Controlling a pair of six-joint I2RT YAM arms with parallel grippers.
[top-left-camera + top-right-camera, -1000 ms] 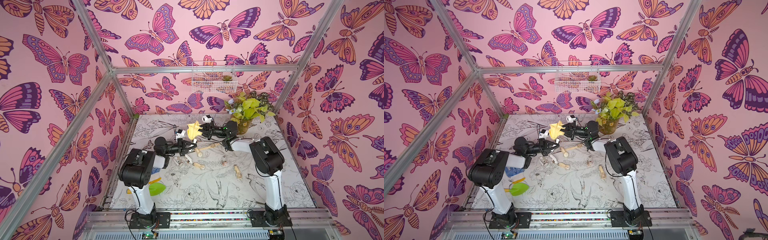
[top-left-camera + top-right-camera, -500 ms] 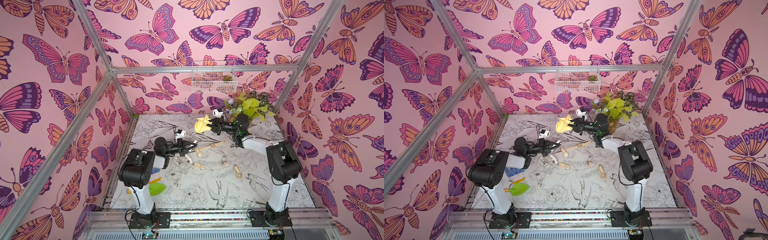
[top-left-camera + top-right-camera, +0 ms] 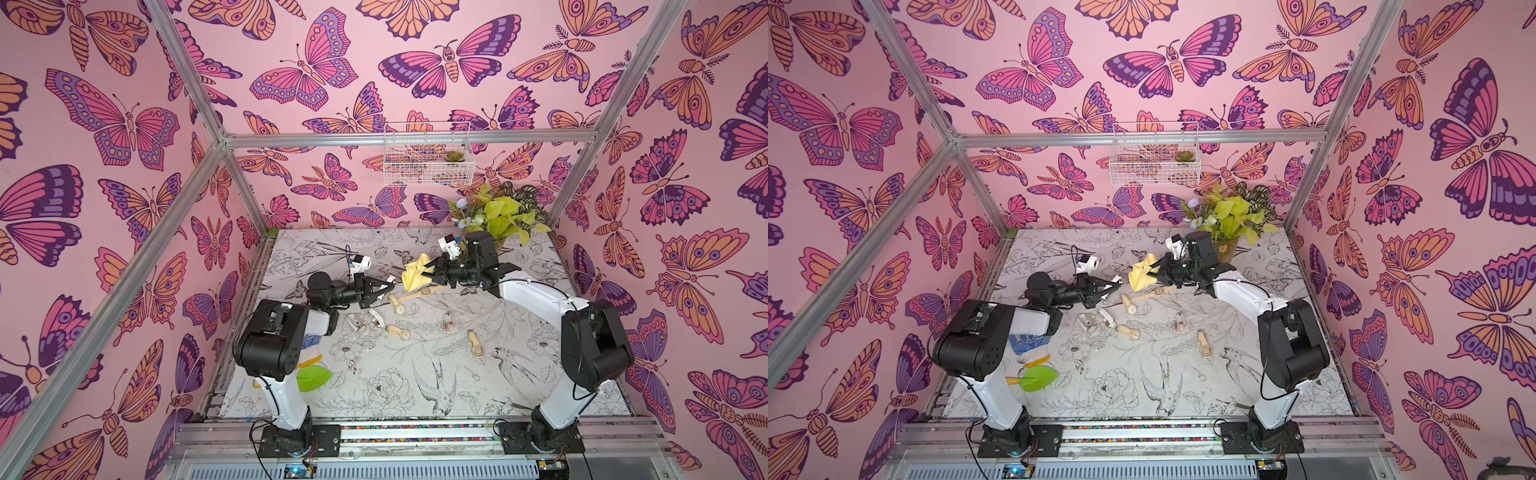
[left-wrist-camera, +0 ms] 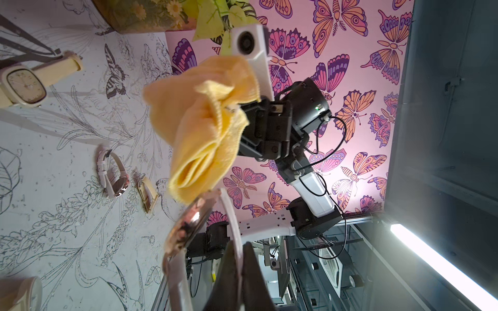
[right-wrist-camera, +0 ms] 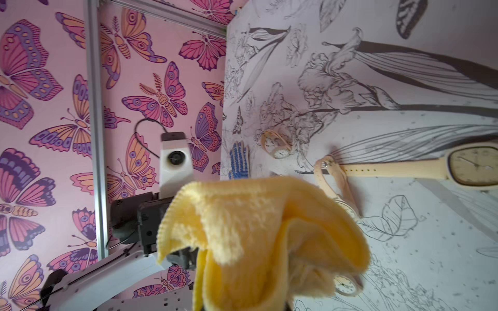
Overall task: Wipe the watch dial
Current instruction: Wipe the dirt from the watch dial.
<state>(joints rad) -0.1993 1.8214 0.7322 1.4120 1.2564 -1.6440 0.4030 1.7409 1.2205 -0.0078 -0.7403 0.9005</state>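
The left tool point(image 3: 381, 285) is clenched on the white strap of a watch point(image 4: 186, 231), which is held clear of the table point(image 3: 478, 399), at about 11 o'clock from the table's middle in both top views. The right tool point(image 3: 434, 272) is clenched on a bunched yellow cloth point(image 3: 417, 272), which is carried at 2 o'clock of the held watch, just beside it. In the left wrist view the cloth's lower fold is seen at the rim of the watch's glossy rose-coloured case. Whether the two touch cannot be told, and the dial is turned edge-on, so nothing on it can be read. A cream watch point(image 5: 474, 167) with a rounded-square dial is laid flat on the table at about 3 o'clock of the held watch. Its hands and hour marks are shown in the right wrist view, but any lettering is too small to be read. More watches are scattered across the middle of the table, among them a wooden-looking one point(image 3: 476, 348) toward 4 o'clock. A blue-dotted glove point(image 3: 1025, 344) and a green leaf-shaped piece point(image 3: 1040, 378) are found at 8 o'clock, beside the left arm. A potted plant point(image 3: 505, 214) is set in the 1 o'clock corner.
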